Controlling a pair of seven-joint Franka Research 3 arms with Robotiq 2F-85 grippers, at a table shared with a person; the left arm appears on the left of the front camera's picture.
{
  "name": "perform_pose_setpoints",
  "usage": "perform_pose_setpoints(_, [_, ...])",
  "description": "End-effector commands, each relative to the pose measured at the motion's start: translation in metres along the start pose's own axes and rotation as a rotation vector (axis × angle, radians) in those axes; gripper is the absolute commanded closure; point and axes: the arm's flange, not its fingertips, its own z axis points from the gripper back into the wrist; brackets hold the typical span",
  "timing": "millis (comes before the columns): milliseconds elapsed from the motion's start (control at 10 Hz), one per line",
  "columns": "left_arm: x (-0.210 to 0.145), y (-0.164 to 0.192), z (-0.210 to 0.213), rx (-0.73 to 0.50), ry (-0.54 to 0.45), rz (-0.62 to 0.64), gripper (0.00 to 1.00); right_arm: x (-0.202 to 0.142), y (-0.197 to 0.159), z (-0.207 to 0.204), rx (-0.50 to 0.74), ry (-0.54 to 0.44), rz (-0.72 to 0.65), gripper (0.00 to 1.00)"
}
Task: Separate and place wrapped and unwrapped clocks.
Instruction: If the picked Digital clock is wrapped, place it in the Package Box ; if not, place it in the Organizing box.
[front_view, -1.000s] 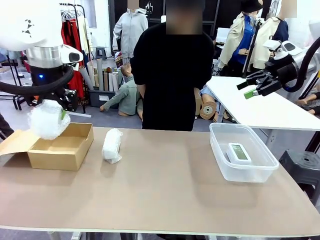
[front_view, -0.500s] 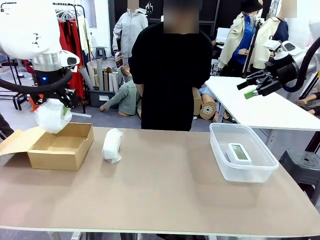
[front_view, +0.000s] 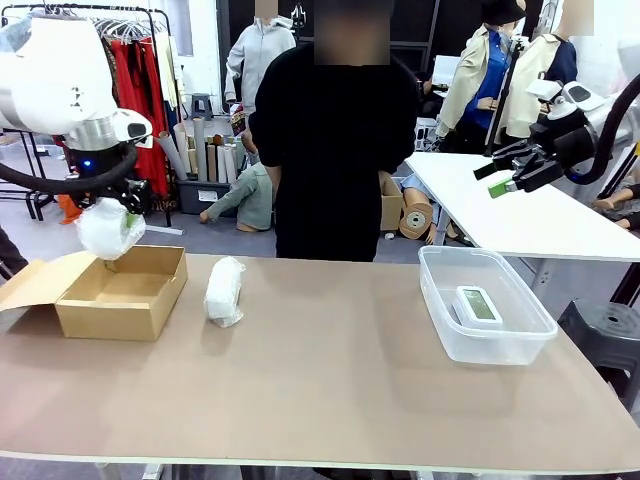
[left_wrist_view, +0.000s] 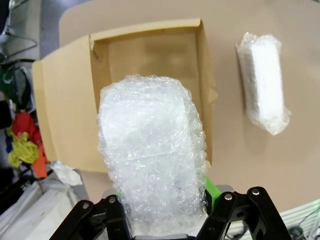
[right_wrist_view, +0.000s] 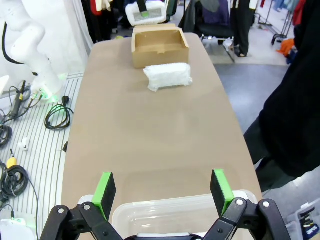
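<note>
At the tabletop (front_view: 330, 390) we are mid-sort. Over the open cardboard box (front_view: 105, 320) by the far left corner, our left gripper (front_view: 110, 215) hangs with jaws clamped on a wrapped clock (left_wrist_view: 150, 160). Next, we judge, comes lowering it inside the walls and letting go. Its long axis runs along the fingers, free end toward the box. The plastic tub (front_view: 500, 352) near the right edge holds the bare clock (front_view: 479, 305), screen up. A second wrapped clock (front_view: 224, 291) lies beside the box, pointing toward the far edge. Our right gripper (front_view: 495, 178) hangs wide open, empty.

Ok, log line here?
left end effector: holds wrapped clock over box | right end effector: open, raised | bare clock: in tub
</note>
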Motion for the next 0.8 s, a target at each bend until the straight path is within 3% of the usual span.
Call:
perform_pose_setpoints(0, [0.018,0.02,-0.004,-0.064,0.007,-0.001,1.0,0.002,0.0,0.001,-0.002,-0.003,0.003,0.0])
perform_pose_setpoints(200, [0.029,0.033,-0.017,-0.087,0.047,0.076,1.0,0.002,0.0,0.001,-0.002,-0.003,0.003,0.0])
perform_pose_setpoints(700, [0.02,0.029,-0.021,-0.051,0.031,0.048,1.0,0.002,0.0,0.001,-0.002,-0.003,0.003,0.0])
